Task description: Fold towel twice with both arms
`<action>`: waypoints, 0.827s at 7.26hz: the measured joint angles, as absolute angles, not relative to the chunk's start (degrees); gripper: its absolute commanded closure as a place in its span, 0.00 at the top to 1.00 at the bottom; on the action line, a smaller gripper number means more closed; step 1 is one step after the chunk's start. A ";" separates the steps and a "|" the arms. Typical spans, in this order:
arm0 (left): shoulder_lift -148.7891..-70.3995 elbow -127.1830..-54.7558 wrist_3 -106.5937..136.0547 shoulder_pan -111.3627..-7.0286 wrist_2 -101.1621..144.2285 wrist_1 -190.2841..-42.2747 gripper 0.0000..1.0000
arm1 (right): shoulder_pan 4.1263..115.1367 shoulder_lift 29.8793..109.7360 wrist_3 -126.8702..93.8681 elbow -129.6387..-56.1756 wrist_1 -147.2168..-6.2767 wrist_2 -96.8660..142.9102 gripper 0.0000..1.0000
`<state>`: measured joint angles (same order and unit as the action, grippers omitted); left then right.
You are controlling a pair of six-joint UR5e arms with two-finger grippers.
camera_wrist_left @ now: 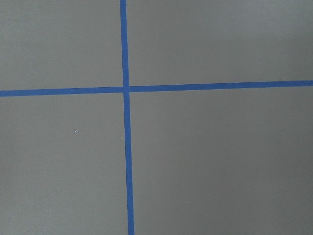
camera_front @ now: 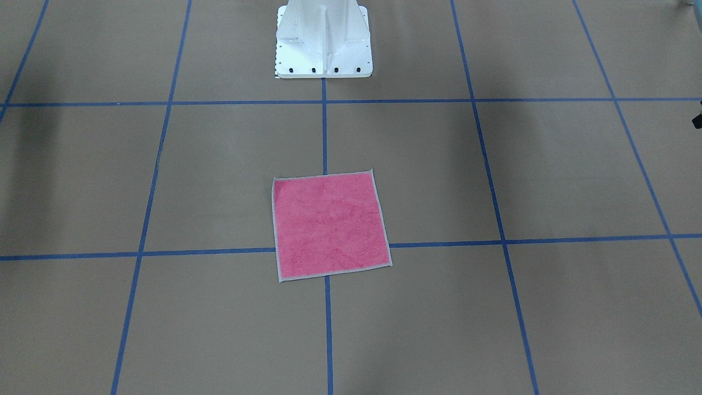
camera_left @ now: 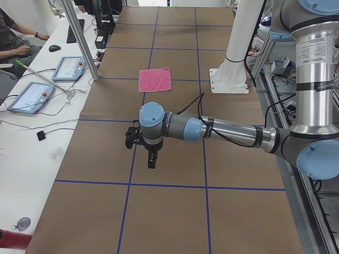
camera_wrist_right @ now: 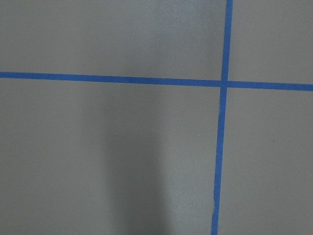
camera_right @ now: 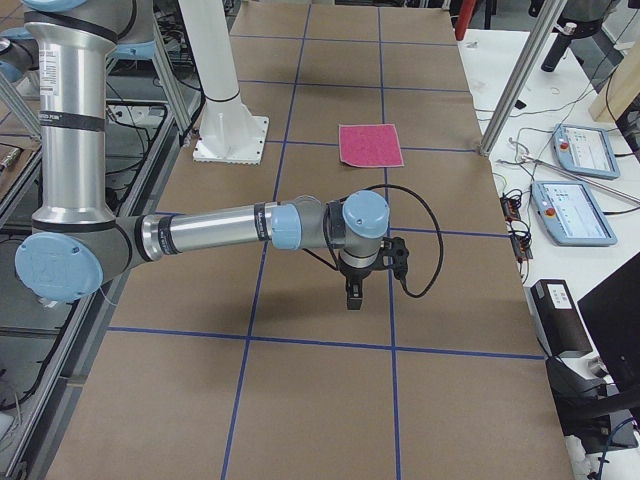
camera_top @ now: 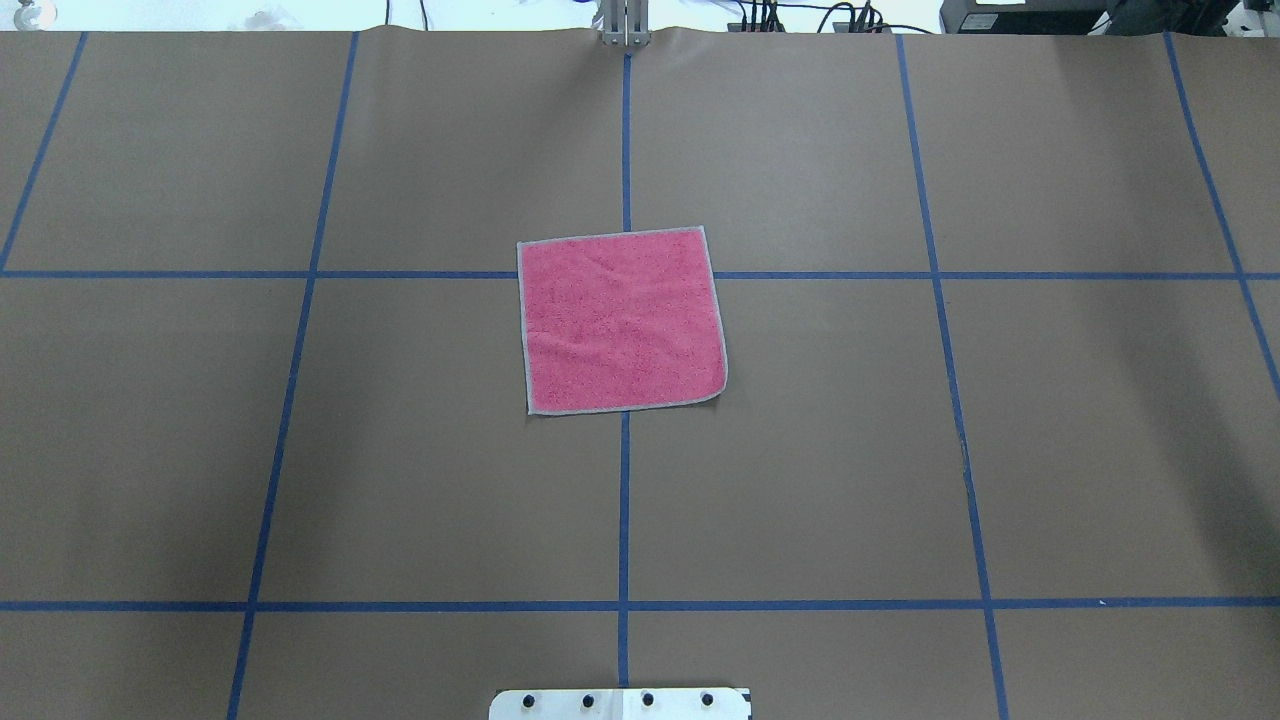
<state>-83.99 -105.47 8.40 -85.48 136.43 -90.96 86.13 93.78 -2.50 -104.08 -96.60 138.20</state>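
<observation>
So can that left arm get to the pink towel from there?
Probably yes: the towel lies flat in the open on the table, and nothing stands between it and the left arm.

we count one towel (camera_top: 620, 320), a single pink square at the centre of the overhead view. we count two arms, the left arm (camera_left: 228, 131) and the right arm (camera_right: 210, 230), and two grippers — the left gripper (camera_left: 151, 160) and the right gripper (camera_right: 352, 296), one to each arm. one white pedestal (camera_front: 323, 49) stands at top centre of the front-facing view. blue tape lines (camera_top: 625, 500) in the overhead view: five running up the frame, two across. at the left edge of the left-side view we count two tablets, a far tablet (camera_left: 71, 67) and a near tablet (camera_left: 29, 97), one keyboard (camera_left: 72, 32), one mouse (camera_left: 54, 48) and one person (camera_left: 10, 37) — upper left corner.
</observation>
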 measured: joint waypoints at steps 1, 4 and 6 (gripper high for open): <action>-83.99 -105.47 8.42 -85.49 136.47 -90.94 1.00 | 86.12 93.83 -2.48 -104.10 -96.59 138.16 0.99; -83.78 -105.68 8.37 -85.44 136.48 -91.05 1.00 | 86.05 93.68 -2.59 -104.07 -96.53 138.06 0.99; -84.05 -105.67 9.20 -85.39 136.52 -91.36 1.00 | 86.05 93.56 -2.54 -104.01 -96.53 139.07 0.99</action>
